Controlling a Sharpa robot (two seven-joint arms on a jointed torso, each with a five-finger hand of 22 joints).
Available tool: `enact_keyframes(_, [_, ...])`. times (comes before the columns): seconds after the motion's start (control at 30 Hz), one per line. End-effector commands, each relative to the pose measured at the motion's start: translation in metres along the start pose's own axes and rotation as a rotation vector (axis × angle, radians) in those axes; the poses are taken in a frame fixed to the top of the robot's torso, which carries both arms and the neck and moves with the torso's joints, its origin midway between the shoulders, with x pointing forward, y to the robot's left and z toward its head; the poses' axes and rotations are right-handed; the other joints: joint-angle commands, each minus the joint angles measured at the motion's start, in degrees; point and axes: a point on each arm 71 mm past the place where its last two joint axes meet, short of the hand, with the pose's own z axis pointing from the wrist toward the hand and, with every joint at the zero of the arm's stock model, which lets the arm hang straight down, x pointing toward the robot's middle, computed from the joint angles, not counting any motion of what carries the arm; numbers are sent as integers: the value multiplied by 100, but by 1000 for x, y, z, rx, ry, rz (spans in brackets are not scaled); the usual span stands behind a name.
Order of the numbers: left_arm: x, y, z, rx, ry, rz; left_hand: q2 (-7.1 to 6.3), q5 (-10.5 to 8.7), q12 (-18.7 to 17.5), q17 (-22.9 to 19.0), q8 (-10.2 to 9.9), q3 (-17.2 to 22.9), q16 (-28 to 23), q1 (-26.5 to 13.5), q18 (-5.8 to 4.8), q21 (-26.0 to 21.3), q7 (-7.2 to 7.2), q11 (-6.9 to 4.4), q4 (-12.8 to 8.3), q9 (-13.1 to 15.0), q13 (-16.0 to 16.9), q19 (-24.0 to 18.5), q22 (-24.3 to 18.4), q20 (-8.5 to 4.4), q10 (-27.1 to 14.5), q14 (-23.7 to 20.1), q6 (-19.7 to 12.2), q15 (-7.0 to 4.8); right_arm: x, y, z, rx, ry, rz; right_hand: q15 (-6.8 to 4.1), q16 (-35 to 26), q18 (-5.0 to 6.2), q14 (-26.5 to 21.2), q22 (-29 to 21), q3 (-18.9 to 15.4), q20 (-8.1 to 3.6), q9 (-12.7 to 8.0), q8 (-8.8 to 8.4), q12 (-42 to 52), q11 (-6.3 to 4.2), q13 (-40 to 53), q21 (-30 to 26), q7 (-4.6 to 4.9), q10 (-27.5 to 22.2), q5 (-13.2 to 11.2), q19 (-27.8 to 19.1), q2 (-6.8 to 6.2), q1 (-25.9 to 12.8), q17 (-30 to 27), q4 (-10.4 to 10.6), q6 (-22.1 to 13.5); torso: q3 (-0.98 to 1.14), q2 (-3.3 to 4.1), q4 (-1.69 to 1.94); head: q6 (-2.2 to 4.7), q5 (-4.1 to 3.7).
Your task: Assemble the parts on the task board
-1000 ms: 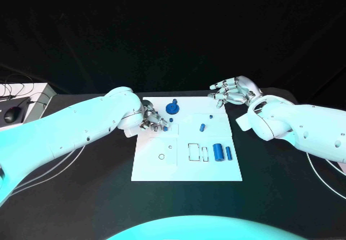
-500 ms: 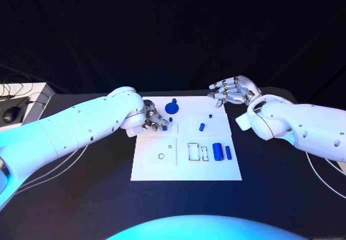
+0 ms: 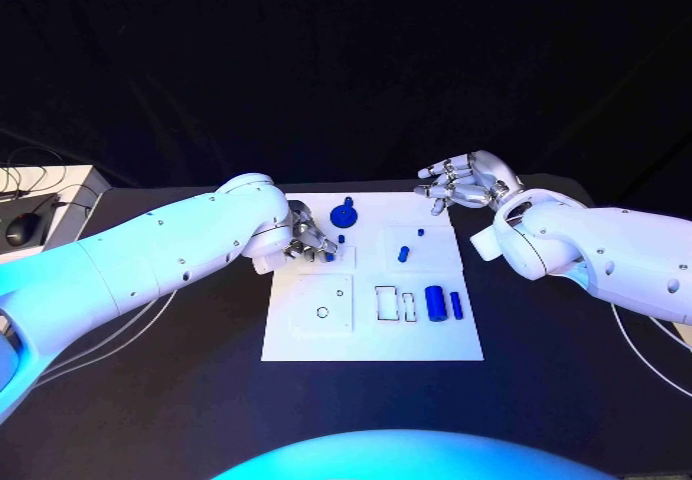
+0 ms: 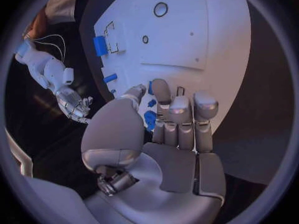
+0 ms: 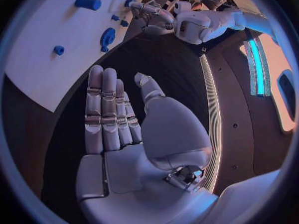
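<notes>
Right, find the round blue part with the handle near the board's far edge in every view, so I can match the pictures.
Head view: round blue part lies near the task board's far edge, just beyond the left hand.
Left wrist view: it shows in the gap between the thumb and the fingers.
Right wrist view: it lies at the board's edge, beyond the open right hand.
Shared landmark: the larger blue cylinder on the far right plate.

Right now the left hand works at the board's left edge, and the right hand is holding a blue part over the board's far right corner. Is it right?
Not quite. The right hand holds nothing: the right wrist view shows its fingers straight and apart, palm bare. It does hover by the task board's far right corner, and the left hand is at the left edge.
</notes>
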Motion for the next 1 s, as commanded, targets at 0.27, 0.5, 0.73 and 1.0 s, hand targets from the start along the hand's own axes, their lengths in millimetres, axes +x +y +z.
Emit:
enact_keyframes(0.27, [2, -1, 2, -7, 20, 16, 268, -30, 34, 13, 47, -66, 19, 5, 5, -2, -24, -15, -371, 0, -37, 39, 34, 10, 17, 10, -50, -28, 2, 1, 0, -9, 15, -3, 10, -19, -66, 0, -9, 21, 5, -5, -16, -34, 6, -11, 53, 29, -22, 48, -45, 14, -44, -9, -20, 10, 1, 2, -1, -8, -10])
enact_keyframes(0.5, [1, 1, 4, -15, 17, 10, 344, -78, 44, 19, 57, -206, 27, -24, 2, 7, -26, -15, -442, -9, -51, 47, 55, 13, 25, 12, -44, -25, 2, 1, 0, -10, 17, -2, 10, -19, -66, 0, -9, 21, 5, -5, -16, -34, 6, -11, 53, 29, -22, 48, -45, 14, -44, -9, -20, 10, 6, 0, -2, -15, -13])
enact_keyframes(0.73, [0, 3, 6, -19, 17, 5, 731, -581, 56, 18, 71, -911, 35, 154, 4, 11, -21, -9, -719, -9, -63, 50, 71, 22, 30, 14, -50, -19, 3, 2, 0, -11, 20, -1, 10, -18, -66, 2, -10, 22, 4, -5, -17, -34, 5, -10, 56, 28, -21, 49, -45, 15, -46, -8, -20, 11, 4, -2, 1, -13, -11])
enact_keyframes(1.0, [1, 4, 5, -8, 23, -1, 892, -565, 58, -18, 21, -940, 13, 333, 4, -2, -13, -4, -930, -56, -65, 39, 73, 23, 6, 3, -72, -19, 3, 2, 0, -10, 21, -1, 8, -17, -66, 7, -13, 24, 3, -6, -17, -33, 4, -10, 63, 27, -18, 53, -45, 18, -48, -8, -20, 14, 1, -2, 1, -12, 3])
